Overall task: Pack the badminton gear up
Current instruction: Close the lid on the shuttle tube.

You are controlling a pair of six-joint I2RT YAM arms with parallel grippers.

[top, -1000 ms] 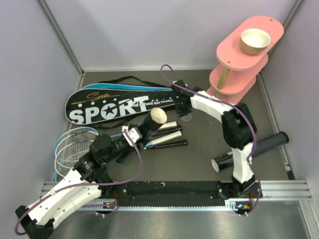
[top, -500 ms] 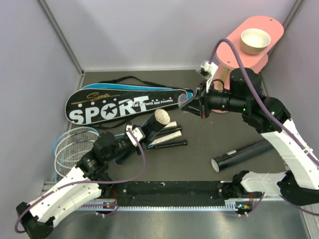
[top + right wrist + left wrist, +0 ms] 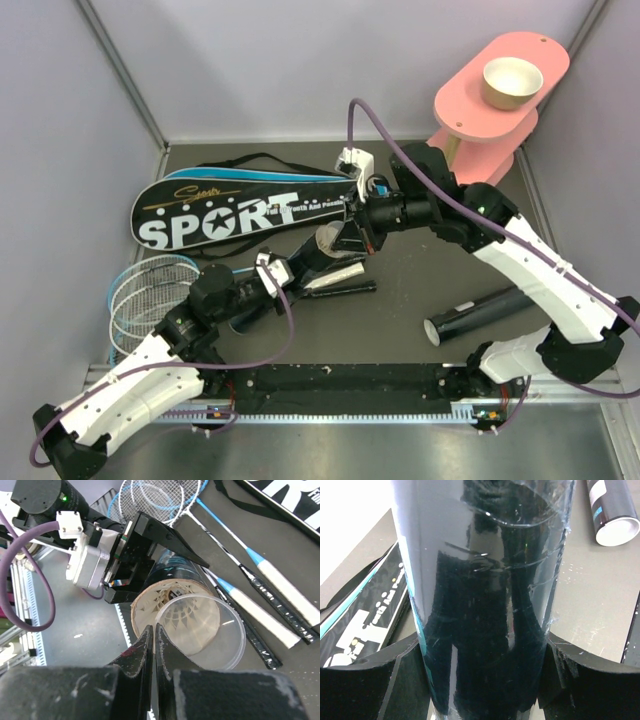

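Note:
My left gripper (image 3: 485,685) is shut on a black tube (image 3: 485,595), one finger (image 3: 370,680) on each side. The tube (image 3: 300,265) tilts up to the right off the table. Its open mouth (image 3: 150,602) shows white shuttlecock feathers (image 3: 170,597) inside. My right gripper (image 3: 154,630) is shut on the rim of a clear round lid (image 3: 210,635). The lid (image 3: 330,240) hangs right at the mouth, offset to one side of it. A second black tube (image 3: 490,312) lies on the table at the right. Blue and black rackets (image 3: 145,290) lie under the left arm.
The black SPORT racket bag (image 3: 240,205) lies at the back left, blue trim along its back edge. A pink three-tier stand (image 3: 480,120) with a tan bowl (image 3: 512,82) fills the back right corner. Racket handles (image 3: 270,585) lie beside the held tube.
The right arm has swung left from the pink stand and brought the clear lid to the tube's mouth. The left arm has kept the tube raised, shifting slightly.

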